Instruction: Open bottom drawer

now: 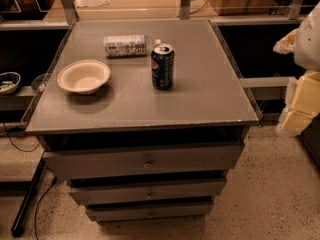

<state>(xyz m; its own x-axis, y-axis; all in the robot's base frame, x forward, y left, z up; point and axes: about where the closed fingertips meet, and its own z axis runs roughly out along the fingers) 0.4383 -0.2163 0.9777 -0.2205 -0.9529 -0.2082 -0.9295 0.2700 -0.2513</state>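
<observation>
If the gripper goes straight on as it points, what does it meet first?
Probably the floor, though depth is unclear: the gripper, at the right edge, seems to point downward, not at the bottom drawer.

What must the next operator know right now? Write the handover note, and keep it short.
Gripper: at the right edge of the camera view, beside the cabinet and above drawer height, clear of all three fronts.
Bottom drawer: the lowest and slimmest grey front; it looks shut, with its knob in the centre.
Done: nothing on the drawer yet.
Left: lower the gripper to the knob, grasp it and pull the drawer out.
</observation>
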